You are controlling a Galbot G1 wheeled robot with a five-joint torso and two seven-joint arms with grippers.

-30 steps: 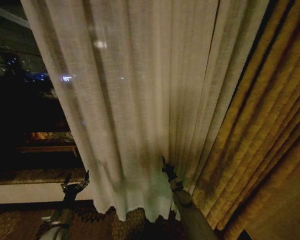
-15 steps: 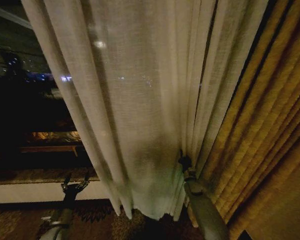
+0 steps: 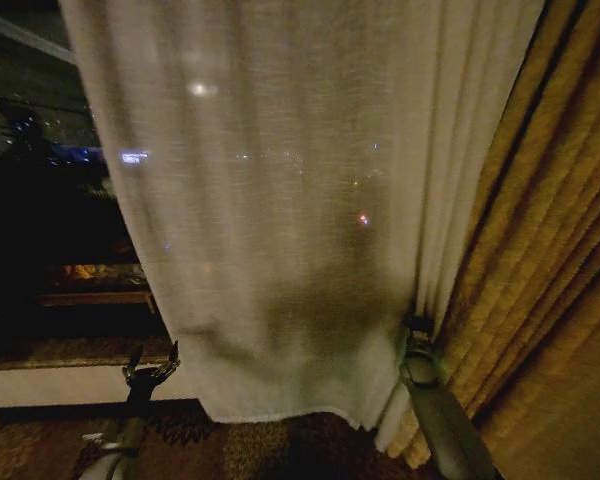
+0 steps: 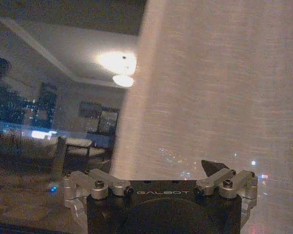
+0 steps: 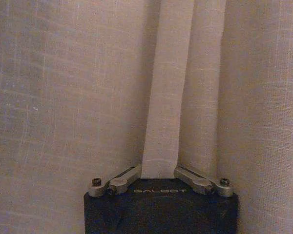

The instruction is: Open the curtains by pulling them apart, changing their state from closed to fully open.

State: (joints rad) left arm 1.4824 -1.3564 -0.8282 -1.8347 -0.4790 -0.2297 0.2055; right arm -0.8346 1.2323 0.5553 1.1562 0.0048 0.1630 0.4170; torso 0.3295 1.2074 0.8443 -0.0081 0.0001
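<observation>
Where the head view looks down at the window, the curtain [image 3: 300, 220] hangs as a broad sheet of sheer, cream, loosely woven cloth, smooth across the middle and gathered into narrow vertical pleats at its right edge, where it meets the drape [image 3: 550, 280], a thick golden fabric in deep rounded folds. Small lights glow through the weave. The right gripper [image 3: 417, 325] sits at that pleated edge, low down, right against the cloth; its fingers cannot be made out here. To the left the dark glass [image 3: 40, 200] is uncovered above a pale sill [image 3: 50, 383], and the left gripper [image 3: 150, 368] stands low before the sill, clear of the curtain, its thin metal fingers spread apart with nothing between them. A patterned carpet [image 3: 280, 445] lies below the hem. From the left wrist view, the left gripper's [image 4: 161, 187] grey bolted fingers [image 4: 95, 181] splay wide from a black body, the curtain's [image 4: 215, 87] slubbed weave rises just beyond them, and the glass reflects a glowing ceiling lamp [image 4: 119, 66]. From the right wrist view, the right gripper [image 5: 159, 176] has its fingers [image 5: 124, 178] drawn in on one flat upright fold of the curtain [image 5: 63, 97], pinching it, with coarse gridded cloth on either side.
</observation>
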